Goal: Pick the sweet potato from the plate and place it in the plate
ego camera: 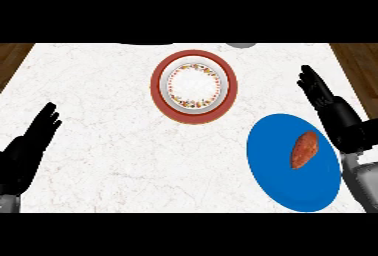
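Blue plate sits at the right of the white marble counter, with the sweet potato lying on it toward its right side; the red-rimmed plate stands well apart, farther back near the middle; the right hand is just beside the blue plate, fingers straight, holding nothing; the left hand rests by the left edge, fingers straight too.

sweet potato on blue plate
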`<control>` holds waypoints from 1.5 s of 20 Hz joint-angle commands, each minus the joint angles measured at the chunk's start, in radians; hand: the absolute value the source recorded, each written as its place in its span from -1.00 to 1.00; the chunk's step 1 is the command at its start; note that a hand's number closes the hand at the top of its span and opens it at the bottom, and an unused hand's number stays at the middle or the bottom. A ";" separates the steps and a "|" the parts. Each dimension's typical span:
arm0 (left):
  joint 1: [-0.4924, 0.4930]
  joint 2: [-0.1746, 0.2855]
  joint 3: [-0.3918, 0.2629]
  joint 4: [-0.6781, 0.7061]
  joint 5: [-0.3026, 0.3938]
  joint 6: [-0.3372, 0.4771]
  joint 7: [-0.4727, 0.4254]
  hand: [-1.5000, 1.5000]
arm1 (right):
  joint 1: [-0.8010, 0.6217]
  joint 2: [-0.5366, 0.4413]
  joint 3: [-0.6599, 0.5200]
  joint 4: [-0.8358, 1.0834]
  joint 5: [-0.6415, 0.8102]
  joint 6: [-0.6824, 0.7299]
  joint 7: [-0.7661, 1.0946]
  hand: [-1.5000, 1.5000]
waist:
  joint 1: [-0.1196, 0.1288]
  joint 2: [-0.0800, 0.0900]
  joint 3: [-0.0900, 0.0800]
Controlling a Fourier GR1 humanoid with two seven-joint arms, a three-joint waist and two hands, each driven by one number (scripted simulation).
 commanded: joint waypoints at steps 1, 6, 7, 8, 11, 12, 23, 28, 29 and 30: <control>0.043 -0.020 0.012 -0.006 0.003 -0.019 -0.062 0.00 | -0.001 0.019 -0.061 -0.024 -0.005 -0.091 0.082 1.00 | -0.011 0.008 0.027; -0.024 -0.070 -0.026 0.028 -0.044 0.012 -0.149 0.00 | -0.059 0.207 -0.288 0.198 -0.086 -0.482 0.157 1.00 | -0.019 0.028 0.027; -0.009 -0.050 -0.023 0.014 -0.027 -0.006 -0.118 0.00 | 0.049 -0.127 -0.079 0.270 0.236 -0.350 0.190 1.00 | -0.016 0.065 -0.019; -0.009 -0.063 -0.029 0.018 -0.019 -0.008 -0.119 0.00 | 0.020 -0.063 -0.179 0.298 0.240 -0.555 0.194 1.00 | -0.024 0.040 0.007; -0.014 -0.091 -0.051 0.048 -0.028 -0.018 -0.164 0.00 | -0.034 0.185 -0.265 0.290 0.216 -0.873 0.126 -1.00 | -0.008 0.024 0.025; 0.000 -0.114 -0.071 0.092 -0.047 -0.018 -0.200 0.00 | -0.039 0.232 -0.231 0.309 0.265 -0.943 0.102 -1.00 | -0.001 0.026 0.024; -0.042 -0.145 -0.038 0.232 -0.060 -0.036 -0.295 0.00 | -0.030 0.373 -0.069 0.402 0.702 -1.282 0.390 -1.00 | -0.032 0.002 0.021; -0.027 -0.133 -0.019 0.267 -0.067 -0.035 -0.319 0.00 | 0.012 0.342 -0.071 0.476 0.792 -1.075 0.585 -1.00 | -0.048 -0.002 0.015; -0.031 -0.126 -0.027 0.237 -0.061 -0.052 -0.303 0.00 | -0.026 0.327 -0.078 0.512 0.811 -1.021 0.648 -1.00 | -0.033 0.000 0.017; -0.026 -0.155 -0.041 0.259 -0.074 -0.035 -0.328 0.00 | -0.025 0.336 -0.061 0.532 0.834 -0.989 0.688 -1.00 | -0.034 0.002 0.017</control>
